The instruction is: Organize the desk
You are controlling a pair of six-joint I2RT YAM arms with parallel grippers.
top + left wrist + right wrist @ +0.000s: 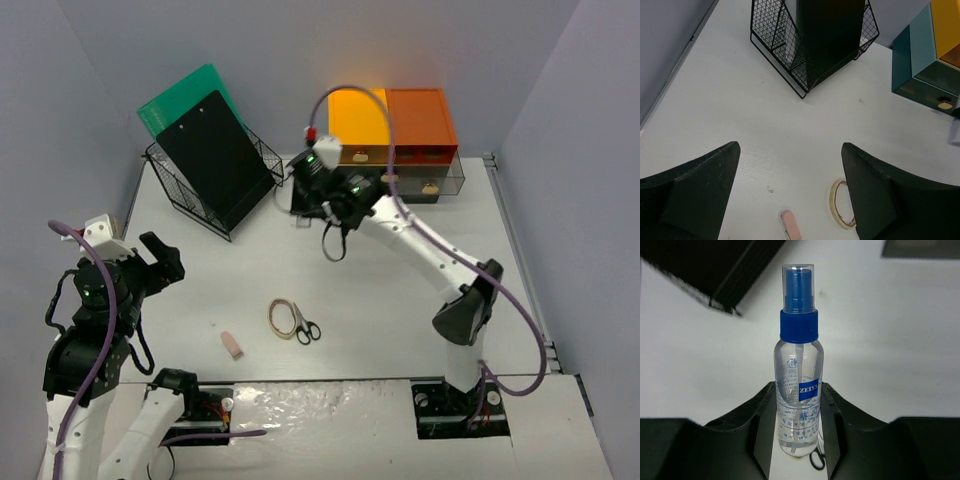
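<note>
The desk (230, 280) was a big, flat, white top with a dull finish. It filled the whole space from the near side, where the arms were, to the far wall.

The right gripper (799, 395) reached out to the far middle of the desk, between the basket and the drawers. Its two black fingers were closed partway, pressing on the low part of a spray bottle (799, 360) from both sides. The bottle was round and made of see-through plastic. It had a blue collar, a clear cap over a blue nozzle, and a small blue label. Its bottom was well clear of the desk.

The left gripper (790, 150) was over the near left side. Its thick, dark fingers stood wide apart with nothing between them.

At the far left sat a black wire basket (190, 200), made of thin crossed wires. A flat black clipboard (215, 160) and a green board (185, 95) leaned inside it. At the far right was a boxy drawer unit (420, 120) with a yellow and orange top.

Near the middle lay a thin ring of tape (282, 318), just beside small scissors (305, 328) with black handles. A small pink eraser (231, 344) lay to their near left.
</note>
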